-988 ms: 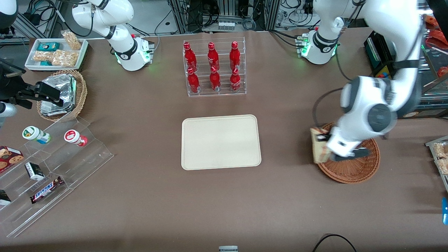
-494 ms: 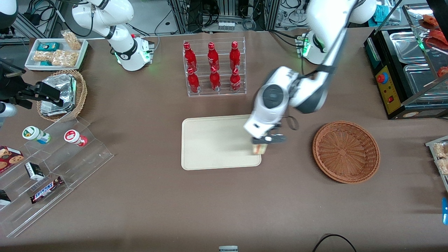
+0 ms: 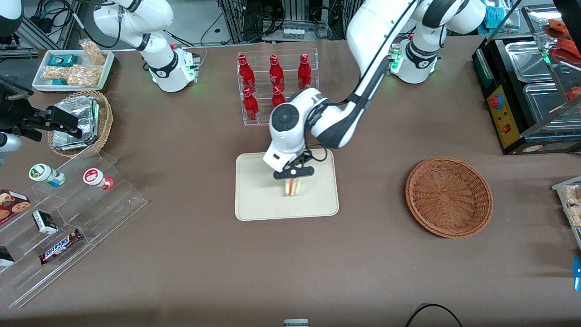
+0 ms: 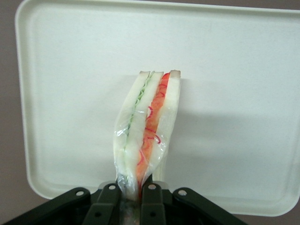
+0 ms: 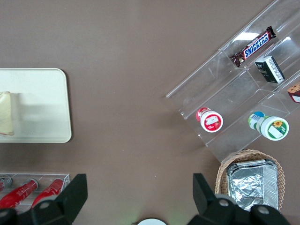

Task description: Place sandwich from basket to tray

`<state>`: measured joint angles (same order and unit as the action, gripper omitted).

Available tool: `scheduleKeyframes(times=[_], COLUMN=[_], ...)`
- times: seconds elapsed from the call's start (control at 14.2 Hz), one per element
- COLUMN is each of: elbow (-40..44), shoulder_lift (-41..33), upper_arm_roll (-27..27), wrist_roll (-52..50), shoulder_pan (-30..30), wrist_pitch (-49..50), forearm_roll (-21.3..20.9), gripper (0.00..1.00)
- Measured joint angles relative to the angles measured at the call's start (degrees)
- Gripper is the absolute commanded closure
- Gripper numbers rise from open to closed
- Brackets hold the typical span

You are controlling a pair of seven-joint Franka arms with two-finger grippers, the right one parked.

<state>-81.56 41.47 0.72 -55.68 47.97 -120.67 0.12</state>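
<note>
- The working arm's black two-finger gripper point(image 3: 293, 176) is hanging over the middle of the large flat cream-beige rectangular tray point(image 3: 254, 206), pointing straight down, with the arm's white wrist joint above it.
- The gripper is clamping the small triangular wedge sandwich point(image 3: 293, 186) by one end; in the left wrist view the black fingers point(image 4: 152, 201) are pressing on both sides of the sandwich point(image 4: 147, 129).
- The sandwich is standing on edge in clear wrap, showing pale bread with green and red filling layers, and is positioned over the tray's surface point(image 4: 243, 93); contact with the tray cannot be determined.
- The wide shallow reddish-brown wicker basket point(image 3: 448, 196) is sitting toward the working arm's end of the table, well apart from the tray, with nothing in it.
- The clear stepped acrylic shelf point(image 3: 68, 227), toward the parked arm's end, is holding a Snickers bar point(image 3: 60, 245), small boxes and two lidded cups point(image 3: 47, 175).
- The deeper tan wicker basket point(image 3: 105, 119) is holding foil-wrapped packets point(image 3: 77, 120).
- The clear acrylic rack point(image 3: 277, 86), farther from the camera than the tray, is holding red bottles point(image 3: 247, 72).
- The small white tray point(image 3: 43, 86) is holding bagged snacks.
</note>
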Motion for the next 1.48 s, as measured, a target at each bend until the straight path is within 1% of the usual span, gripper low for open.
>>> scheduleKeyframes(times=[0.14,0.21,0.28,0.35,0.42,0.49,0.78,0.92,1.13,1.27,1.34,1.48], elbow=[2.17,2.93,3.54,4.01,4.36,4.66,5.94,6.72,6.84,5.43,3.49,-2.77], shoulder_lift=[2.11,3.0,3.78,4.42,4.85,4.95,4.66,3.22,-1.51,-5.83,-8.23,-13.46], upper_arm_roll=[-0.03,-0.04,-0.04,-0.08,-0.1,-0.1,-0.22,-0.44,-1.14,-1.35,-1.42,-1.66], wrist_roll=[-4.44,-6.35,-7.37,-7.83,-8.08,-8.25,-8.32,-8.32,-6.6,-5.17,-2.88,5.43], shoulder_pan=[0.76,0.85,0.86,0.85,0.85,0.86,0.82,0.65,-0.48,-3.28,-5.03,-9.43], wrist_pitch=[0.02,0.02,0.02,0.01,-0.14,-0.22,-0.29,-0.03,5.64,10.51,12.5,13.67], forearm_roll=[-3.7,-5.36,-6.04,-6.17,-6.17,-6.16,-5.88,-5.84,-5.75,-4.7,-4.35,-3.97], gripper=[0.99,0.97,0.91,0.8,0.18,0.0,0.0,0.0,0.0,0.0,0.0,0.0])
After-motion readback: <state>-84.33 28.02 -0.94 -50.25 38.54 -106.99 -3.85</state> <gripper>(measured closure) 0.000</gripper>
